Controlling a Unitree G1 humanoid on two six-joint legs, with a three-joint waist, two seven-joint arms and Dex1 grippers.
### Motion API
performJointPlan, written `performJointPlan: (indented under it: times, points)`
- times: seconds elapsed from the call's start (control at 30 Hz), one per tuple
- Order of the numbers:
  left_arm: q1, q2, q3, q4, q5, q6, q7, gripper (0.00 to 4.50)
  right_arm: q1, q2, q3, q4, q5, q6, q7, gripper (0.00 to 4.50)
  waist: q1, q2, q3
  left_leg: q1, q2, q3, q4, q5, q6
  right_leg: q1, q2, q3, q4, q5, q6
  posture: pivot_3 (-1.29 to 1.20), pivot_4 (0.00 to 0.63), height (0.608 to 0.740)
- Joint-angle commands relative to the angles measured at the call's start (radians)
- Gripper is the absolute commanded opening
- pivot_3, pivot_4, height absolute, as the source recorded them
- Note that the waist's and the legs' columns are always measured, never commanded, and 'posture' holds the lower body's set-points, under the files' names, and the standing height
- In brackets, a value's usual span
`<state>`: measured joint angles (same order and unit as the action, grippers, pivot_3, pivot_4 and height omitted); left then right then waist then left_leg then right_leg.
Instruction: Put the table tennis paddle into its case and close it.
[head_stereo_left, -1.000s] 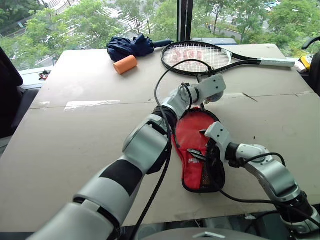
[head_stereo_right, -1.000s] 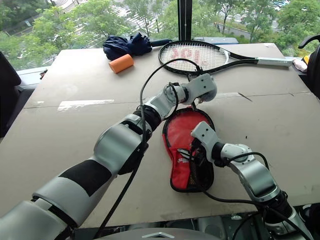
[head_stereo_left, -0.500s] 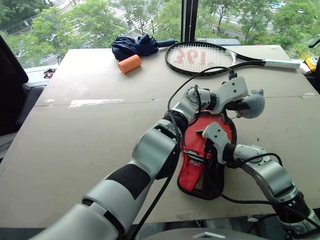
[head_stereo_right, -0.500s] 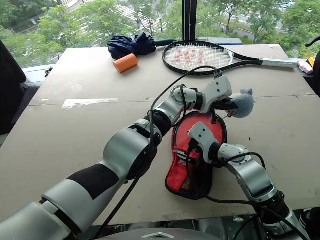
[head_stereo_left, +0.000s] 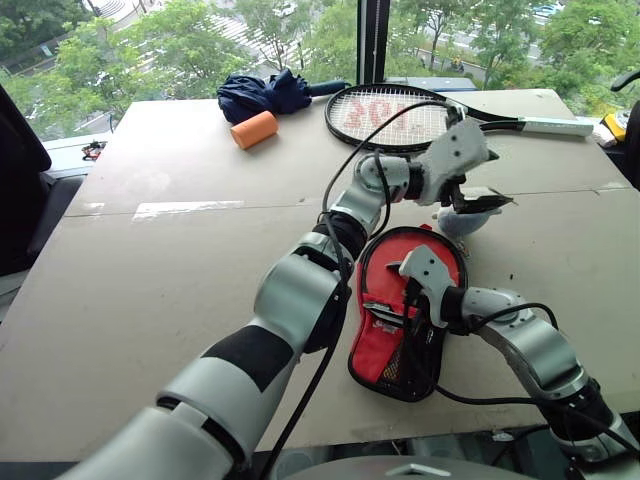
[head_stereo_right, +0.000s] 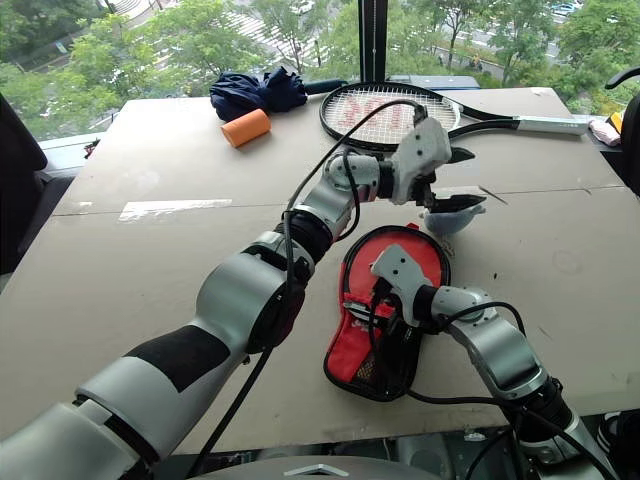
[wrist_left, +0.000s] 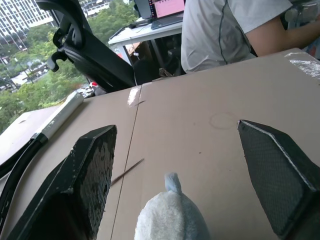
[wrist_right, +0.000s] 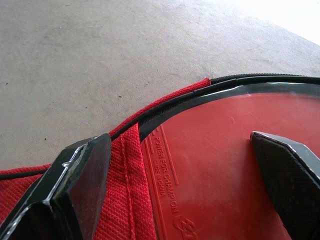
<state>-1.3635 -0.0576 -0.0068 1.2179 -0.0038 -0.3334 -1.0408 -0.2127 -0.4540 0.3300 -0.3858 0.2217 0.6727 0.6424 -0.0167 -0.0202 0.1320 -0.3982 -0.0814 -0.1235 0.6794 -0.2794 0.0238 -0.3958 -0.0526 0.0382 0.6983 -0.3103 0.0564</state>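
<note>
Left eye view puts the table tennis paddle (head_stereo_left: 410, 262) flat on the desk (head_stereo_left: 170, 250), its round red face up and lying inside the case (head_stereo_left: 385, 340) — the red-and-black pouch is open around it, its mesh end toward the desk's near edge. In the right wrist view the paddle's red rubber and black rim sit against the case's red fabric edge. The right pincer (head_stereo_left: 408, 300) hovers low over the paddle face with its fingers spread wide, grasping nothing. Just beyond the paddle's round end a small pale plush toy (head_stereo_left: 452, 219) rests on the desk, and the left pincer (head_stereo_left: 478, 198) hangs right above it, released — the left wrist view shows both black fingers (wrist_left: 92, 175) far apart with the toy's top between them, untouched. Farther from the paddle lie a black tennis racket (head_stereo_left: 400, 112), an orange cylinder (head_stereo_left: 251, 129) and a dark blue umbrella (head_stereo_left: 262, 92).
</note>
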Motion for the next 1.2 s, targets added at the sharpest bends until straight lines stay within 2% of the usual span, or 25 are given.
performJointPlan:
  times: [0.03, 0.17, 0.37, 0.47, 0.53, 0.6, 0.73, 0.93, 1.2]
  points:
    - [0.059, 0.059, 0.024, -0.096, -0.059, 0.037, -0.097, 3.93, 0.073, -0.011, -0.047, -0.003, 0.056, -0.01, 0.036, 4.5, 0.002, 0.0, 0.0, 0.0, 0.0, 0.0, 0.0, 0.0, 0.0, 0.0, 0.0, 0.0, 0.0, 0.0, 0.0, 0.0, 0.15, 0.74]
    - [0.17, 0.148, 0.005, -0.207, -0.084, 0.11, -0.202, 3.93, 0.118, -0.019, -0.197, -0.101, 0.18, -0.046, 0.076, 4.5, -0.002, 0.0, 0.001, -0.001, 0.0, -0.001, -0.001, 0.0, 0.0, 0.0, 0.0, 0.0, -0.001, 0.0, 0.0, 0.0, 0.15, 0.74]
    - [0.417, 0.231, -0.097, -0.555, -0.124, 0.298, -0.363, 3.93, 0.115, -0.159, -0.501, -0.161, 0.376, 0.047, 0.112, 4.5, 0.006, 0.002, 0.002, -0.004, -0.001, -0.003, 0.002, 0.0, 0.0, -0.001, -0.001, -0.001, -0.001, 0.0, 0.0, 0.0, 0.15, 0.74]
    - [0.481, 0.237, -0.149, -0.653, -0.111, 0.324, -0.361, 3.93, 0.081, -0.202, -0.565, -0.141, 0.419, 0.08, 0.1, 4.5, 0.006, 0.002, 0.002, -0.003, -0.001, -0.004, 0.001, 0.0, 0.0, 0.0, -0.001, -0.001, -0.001, 0.0, 0.0, 0.0, 0.15, 0.74]
    - [0.523, 0.232, -0.209, -0.686, -0.077, 0.298, -0.355, 3.93, -0.001, -0.224, -0.592, -0.08, 0.404, 0.086, 0.065, 4.5, 0.004, 0.002, 0.002, -0.003, 0.0, -0.004, 0.001, 0.0, 0.0, 0.0, -0.001, -0.001, -0.001, 0.0, 0.0, 0.0, 0.15, 0.74]
    - [0.539, 0.219, -0.256, -0.678, -0.041, 0.265, -0.324, 3.93, -0.09, -0.236, -0.575, 0.0, 0.354, 0.069, 0.028, 4.5, 0.002, 0.002, 0.002, -0.003, 0.0, -0.001, 0.001, 0.0, 0.0, 0.0, -0.001, 0.001, -0.001, 0.0, 0.0, 0.0, 0.15, 0.74]
    - [0.516, 0.198, -0.317, -0.573, 0.039, 0.212, -0.235, 3.93, -0.225, -0.234, -0.451, 0.147, 0.231, 0.034, -0.005, 4.5, 0.003, 0.002, 0.002, -0.002, 0.0, -0.001, 0.001, 0.0, 0.0, 0.0, -0.001, 0.001, 0.0, 0.0, 0.0, 0.0, 0.15, 0.74]
    - [0.489, 0.201, -0.392, -0.407, 0.143, 0.139, -0.155, 3.93, -0.366, -0.267, -0.271, 0.35, 0.086, 0.013, 0.067, 4.5, 0.003, 0.002, 0.002, -0.003, 0.0, 0.0, 0.001, 0.0, 0.0, -0.001, -0.001, 0.001, -0.001, 0.0, 0.0, 0.0, 0.15, 0.74]
    - [0.493, 0.182, -0.412, -0.347, 0.153, 0.112, -0.134, 3.93, -0.583, -0.287, -0.087, 0.655, -0.1, -0.07, 0.201, 4.5, 0.006, 0.003, 0.001, -0.002, -0.001, 0.0, 0.003, 0.0, 0.0, 0.001, -0.002, 0.0, 0.0, 0.0, 0.0, 0.0, 0.15, 0.74]
